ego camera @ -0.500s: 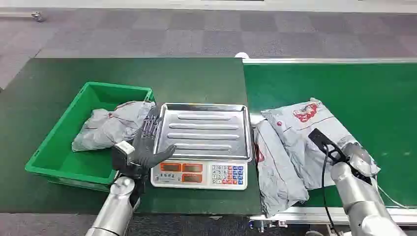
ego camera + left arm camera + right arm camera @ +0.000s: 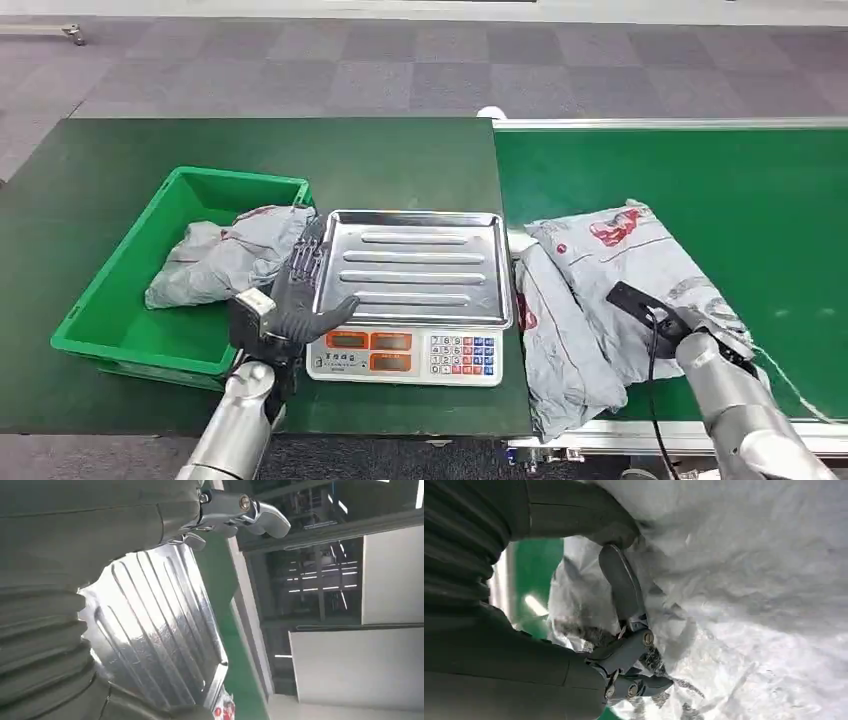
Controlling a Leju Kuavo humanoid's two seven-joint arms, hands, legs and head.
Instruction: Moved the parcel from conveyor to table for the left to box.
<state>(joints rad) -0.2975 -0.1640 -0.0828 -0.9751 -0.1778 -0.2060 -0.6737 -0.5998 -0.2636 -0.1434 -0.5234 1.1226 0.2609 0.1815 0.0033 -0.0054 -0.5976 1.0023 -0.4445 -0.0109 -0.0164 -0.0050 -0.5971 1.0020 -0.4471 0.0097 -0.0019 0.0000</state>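
Note:
Two grey parcels lie on the green conveyor (image 2: pixel 700 170). The upper parcel (image 2: pixel 620 250), with a red print, overlaps a second parcel (image 2: pixel 555 340) near the belt's front edge. My right hand (image 2: pixel 705 330) is on the upper parcel's near right corner; in the right wrist view its thumb (image 2: pixel 621 580) and fingers rest open on a crumpled fold of the parcel (image 2: pixel 749 580). My left hand (image 2: pixel 300 295) hovers with its fingers spread and holding nothing, between the green box (image 2: pixel 110 300) and the scale's steel tray (image 2: pixel 415 265). The left wrist view has the fingers (image 2: pixel 240 510) above the tray (image 2: pixel 150 630).
An electronic scale (image 2: pixel 405 355) stands on the dark green table (image 2: pixel 300 150) with its tray bare. The green box holds another crumpled grey parcel (image 2: pixel 225 260). A black cable (image 2: pixel 652 380) runs along my right forearm.
My right hand has slid toward me and left on the upper parcel, whose near right corner has bunched inward. The left hand has barely moved.

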